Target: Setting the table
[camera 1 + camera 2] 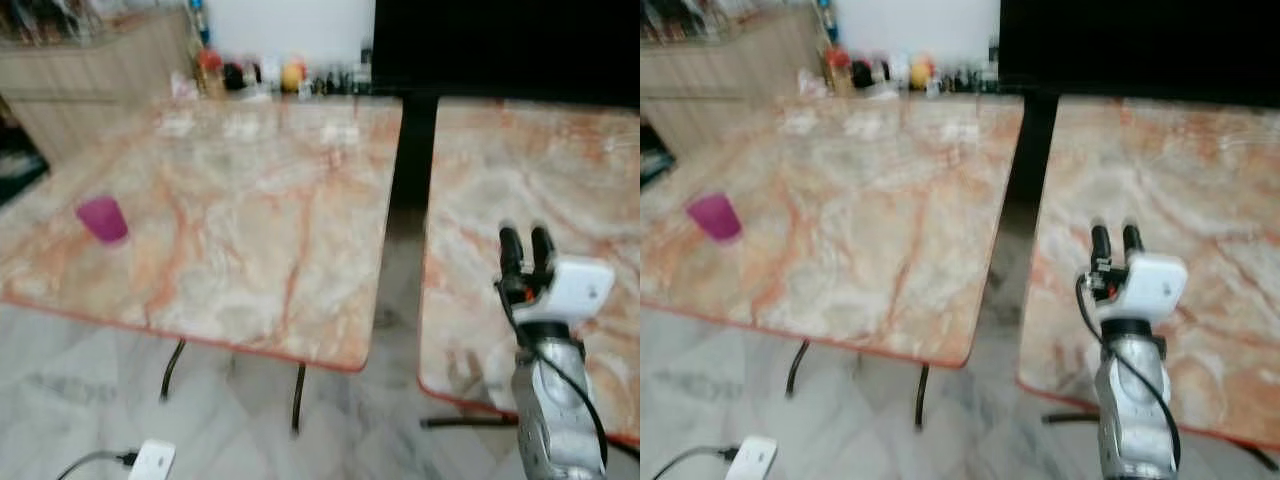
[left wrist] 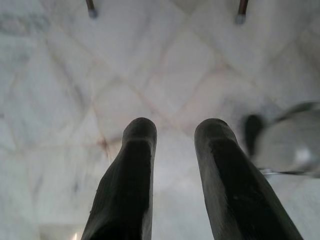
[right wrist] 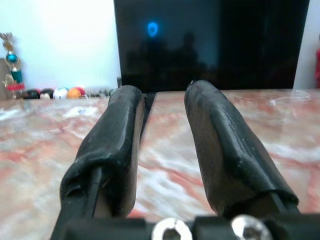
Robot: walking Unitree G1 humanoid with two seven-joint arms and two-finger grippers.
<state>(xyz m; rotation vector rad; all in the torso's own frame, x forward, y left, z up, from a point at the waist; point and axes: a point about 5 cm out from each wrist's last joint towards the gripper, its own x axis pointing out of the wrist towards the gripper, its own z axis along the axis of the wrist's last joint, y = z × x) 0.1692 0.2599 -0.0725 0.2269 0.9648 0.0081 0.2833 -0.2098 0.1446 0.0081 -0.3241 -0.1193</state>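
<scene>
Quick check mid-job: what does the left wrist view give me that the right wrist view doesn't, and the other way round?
Left wrist view: the left gripper hangs over the pale tiled floor, with two table-leg feet beyond. Right wrist view: the right gripper is raised over the marble table, facing a dark screen and small colourful items by the wall. Shared: two black fingers apart, nothing held.

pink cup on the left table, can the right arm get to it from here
Probably not. The pink cup is far across the left table, while the right gripper is raised over the right table, beyond the gap.
</scene>
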